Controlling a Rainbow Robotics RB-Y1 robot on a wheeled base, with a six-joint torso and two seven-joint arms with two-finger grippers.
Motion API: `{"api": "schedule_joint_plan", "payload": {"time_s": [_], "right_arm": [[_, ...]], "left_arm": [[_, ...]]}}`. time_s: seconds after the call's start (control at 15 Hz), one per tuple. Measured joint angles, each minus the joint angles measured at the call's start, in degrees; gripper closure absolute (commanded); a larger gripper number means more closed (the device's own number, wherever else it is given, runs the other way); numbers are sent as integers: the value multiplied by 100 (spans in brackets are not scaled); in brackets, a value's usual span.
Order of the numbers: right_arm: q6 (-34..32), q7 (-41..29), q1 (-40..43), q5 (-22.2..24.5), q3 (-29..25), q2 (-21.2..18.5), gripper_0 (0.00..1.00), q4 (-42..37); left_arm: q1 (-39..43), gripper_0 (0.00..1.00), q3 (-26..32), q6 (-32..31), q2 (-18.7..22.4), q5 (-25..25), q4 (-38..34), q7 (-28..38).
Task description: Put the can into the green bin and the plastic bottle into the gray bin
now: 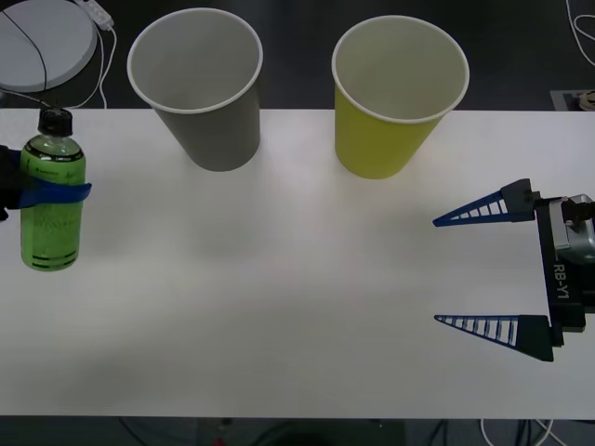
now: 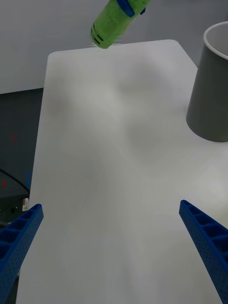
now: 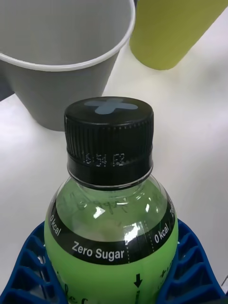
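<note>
The plastic bottle (image 1: 51, 232), bright green with a black cap, is at the table's left edge, and my left gripper (image 1: 58, 194) is shut on its body. In the left wrist view the bottle (image 3: 111, 213) sits between the blue fingers (image 3: 28, 270). The gray bin (image 1: 218, 139) stands at the back left of centre, close beyond the bottle (image 3: 57, 95). To its right stands the green bin (image 1: 381, 144). My right gripper (image 1: 436, 271) hangs open over the table's right side with nothing in it. The can is out of view.
The white table (image 1: 279, 307) stretches bare between the two arms. A round white object (image 1: 42, 42) with a cable lies off the table at the back left. The right wrist view looks across the table to the bottle (image 2: 111, 23) and gray bin (image 2: 209, 95).
</note>
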Motion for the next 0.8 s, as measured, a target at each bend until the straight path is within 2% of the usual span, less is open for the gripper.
{"api": "schedule_joint_plan", "payload": {"time_s": [0.47, 0.8], "right_arm": [[0, 0, 0, 0, 0, 0, 0, 0], [0, 0, 0, 0, 0, 0, 0, 0]], "left_arm": [[-601, 100, 27, -464, 271, -504, 41, 675], [-1065, 100, 11, -460, 273, -570, 158, 734]]}}
